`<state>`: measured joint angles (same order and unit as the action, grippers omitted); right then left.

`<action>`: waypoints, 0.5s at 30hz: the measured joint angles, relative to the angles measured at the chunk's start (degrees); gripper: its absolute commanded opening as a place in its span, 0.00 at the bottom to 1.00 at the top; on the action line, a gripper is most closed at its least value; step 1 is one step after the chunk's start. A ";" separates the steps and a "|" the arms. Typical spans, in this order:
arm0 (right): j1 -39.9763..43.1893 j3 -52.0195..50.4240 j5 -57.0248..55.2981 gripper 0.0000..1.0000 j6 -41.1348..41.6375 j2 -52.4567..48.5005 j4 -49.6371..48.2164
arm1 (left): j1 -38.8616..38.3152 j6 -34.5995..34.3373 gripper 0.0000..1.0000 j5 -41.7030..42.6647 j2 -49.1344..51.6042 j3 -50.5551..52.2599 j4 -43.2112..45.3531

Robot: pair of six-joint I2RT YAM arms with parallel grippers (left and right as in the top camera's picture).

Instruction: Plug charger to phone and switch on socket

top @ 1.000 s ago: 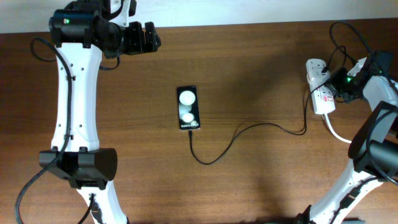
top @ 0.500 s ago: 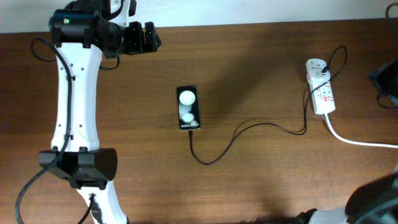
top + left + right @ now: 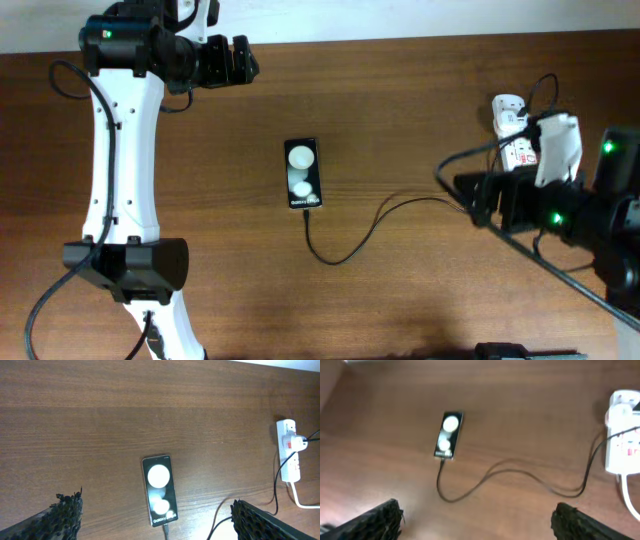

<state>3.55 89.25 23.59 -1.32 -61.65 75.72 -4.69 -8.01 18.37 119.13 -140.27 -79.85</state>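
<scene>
The black phone (image 3: 303,174) lies flat mid-table with its screen glaring; it also shows as phone (image 3: 160,490) and phone (image 3: 448,435). The thin black charger (image 3: 345,250) meets the phone's near end, loops, and runs right to the white socket (image 3: 512,125). The same charger (image 3: 510,470) and socket (image 3: 622,435) appear in the right wrist view, and the socket (image 3: 289,450) in the left wrist view. My right gripper (image 3: 468,198) hangs open above the cable, left of the socket, holding nothing. My left gripper (image 3: 243,60) is open at the far left, empty.
A thick white cord (image 3: 300,502) leaves the socket toward the table's near right. The right arm (image 3: 570,210) covers part of the socket and the right side of the table. The left arm (image 3: 120,170) stretches along the left side.
My right gripper was shut at the socket a second ago. The arm then swung away and now hangs left of the socket with its jaws open. The left arm has not moved.
</scene>
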 measured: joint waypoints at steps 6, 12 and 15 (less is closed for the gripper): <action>-0.07 -0.09 -3.37 0.99 -1.07 -1.20 4.81 | 0.00 0.00 0.99 -0.02 0.00 0.00 0.04; -0.09 -1.01 -6.82 0.99 -6.10 -1.05 2.08 | 0.00 0.00 0.99 -0.02 0.00 0.00 0.07; -0.13 -11.37 -7.34 0.99 -8.33 5.44 -14.34 | 0.00 0.00 0.99 -0.02 0.00 0.00 0.11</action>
<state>3.42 77.89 16.25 -9.65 -56.21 61.39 -4.69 -8.01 18.35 119.13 -140.27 -79.75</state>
